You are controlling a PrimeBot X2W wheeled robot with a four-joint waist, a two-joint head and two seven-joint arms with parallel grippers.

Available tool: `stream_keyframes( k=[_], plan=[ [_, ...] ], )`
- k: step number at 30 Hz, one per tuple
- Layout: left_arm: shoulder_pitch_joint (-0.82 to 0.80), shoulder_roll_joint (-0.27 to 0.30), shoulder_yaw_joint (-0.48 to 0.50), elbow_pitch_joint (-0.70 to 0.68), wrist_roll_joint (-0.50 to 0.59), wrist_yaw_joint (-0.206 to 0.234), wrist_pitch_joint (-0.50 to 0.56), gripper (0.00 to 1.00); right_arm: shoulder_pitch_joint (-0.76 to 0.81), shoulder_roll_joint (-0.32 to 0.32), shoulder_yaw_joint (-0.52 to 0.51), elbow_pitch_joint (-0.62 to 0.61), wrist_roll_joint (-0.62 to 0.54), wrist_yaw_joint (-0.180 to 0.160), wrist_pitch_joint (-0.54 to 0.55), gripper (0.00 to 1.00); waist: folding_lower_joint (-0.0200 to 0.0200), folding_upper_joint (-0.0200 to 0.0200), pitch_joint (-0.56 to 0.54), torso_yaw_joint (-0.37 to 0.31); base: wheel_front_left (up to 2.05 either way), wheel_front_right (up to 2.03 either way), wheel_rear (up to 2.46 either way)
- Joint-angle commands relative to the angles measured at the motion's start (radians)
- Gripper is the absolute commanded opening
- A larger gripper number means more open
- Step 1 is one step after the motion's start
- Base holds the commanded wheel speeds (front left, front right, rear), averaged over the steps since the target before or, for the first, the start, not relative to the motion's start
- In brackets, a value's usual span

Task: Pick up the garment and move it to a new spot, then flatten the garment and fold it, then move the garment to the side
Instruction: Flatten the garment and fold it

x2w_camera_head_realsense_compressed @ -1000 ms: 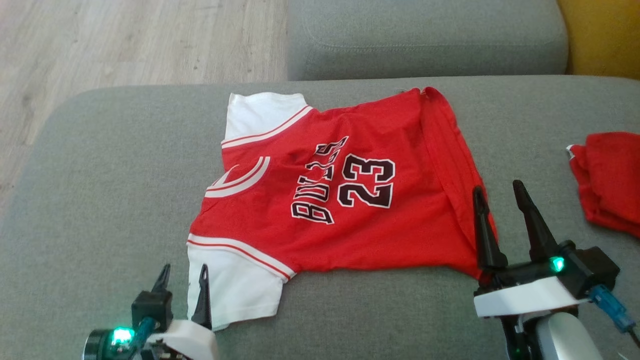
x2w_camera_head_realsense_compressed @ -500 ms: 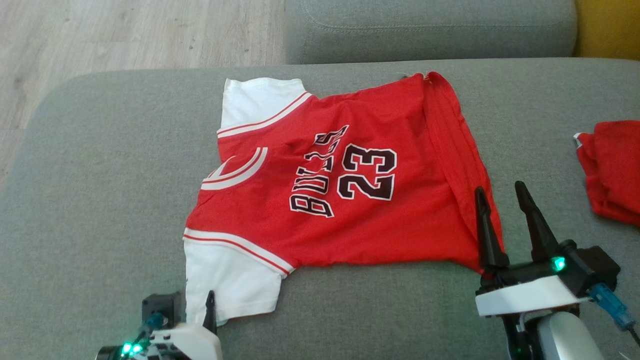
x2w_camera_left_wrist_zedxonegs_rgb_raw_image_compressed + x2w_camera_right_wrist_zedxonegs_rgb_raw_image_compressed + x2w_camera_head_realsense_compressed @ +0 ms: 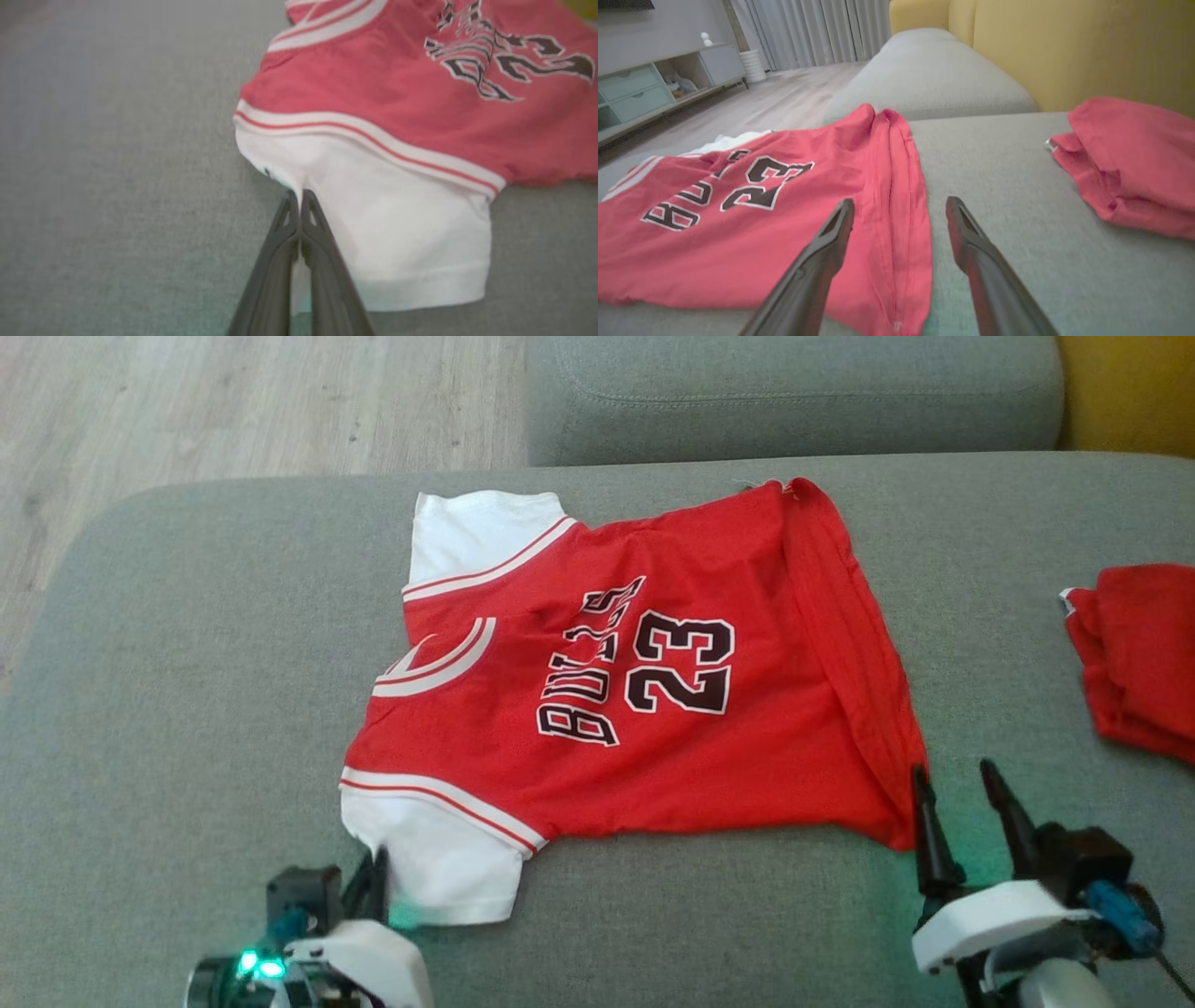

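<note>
Grey fabric sofa cushion (image 3: 187, 709) holds the red basketball jersey (image 3: 747, 775) spread flat. Its white sleeve (image 3: 397, 224) is pinched between the closed fingers of the left gripper (image 3: 299, 193). The right gripper (image 3: 900, 205) has its fingers wide apart, the hem edge between them.

The red jersey (image 3: 644, 775) carries the word "BULLS" (image 3: 583, 672) in black letters edged in white, with the number "23" (image 3: 680, 663) beside it in the same style. Both lie sideways in the head view, running from the cushion's (image 3: 187, 709) near edge toward its far edge. In the left wrist view the lettering is too blurred to read.
</note>
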Motion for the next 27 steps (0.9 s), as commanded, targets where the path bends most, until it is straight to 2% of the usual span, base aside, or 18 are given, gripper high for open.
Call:
stream_keyframes(
  k=[1, 7, 13, 27],
  plan=[
    [-0.056, 0.026, 0.052, -0.054, 0.019, 0.016, -0.047, 0.00, -0.055, -0.004, 0.021, 0.002, -0.003, -0.001, 0.011, 1.00, 0.0000, 0.0000, 0.000, 0.001, 0.00, 0.00, 0.00],
    [-0.081, 0.025, 0.070, -0.137, 0.048, 0.020, -0.161, 0.00, -0.084, -0.004, 0.026, 0.110, 0.004, -0.001, 0.073, 1.00, 0.0000, 0.0000, 0.001, 0.007, 0.00, 0.00, 0.00],
    [-0.091, 0.022, 0.073, -0.183, 0.063, 0.021, -0.213, 0.00, -0.111, -0.004, 0.040, 0.182, 0.012, -0.001, 0.095, 1.00, 0.0000, 0.0000, 0.007, 0.013, 0.00, 0.00, 0.00],
    [-0.103, 0.039, 0.048, -0.221, 0.075, 0.013, -0.200, 0.00, -0.187, -0.004, -0.020, 0.369, -0.023, -0.001, 0.081, 1.00, 0.0000, 0.0000, 0.027, 0.029, 0.00, 0.00, 0.00]
  ],
)
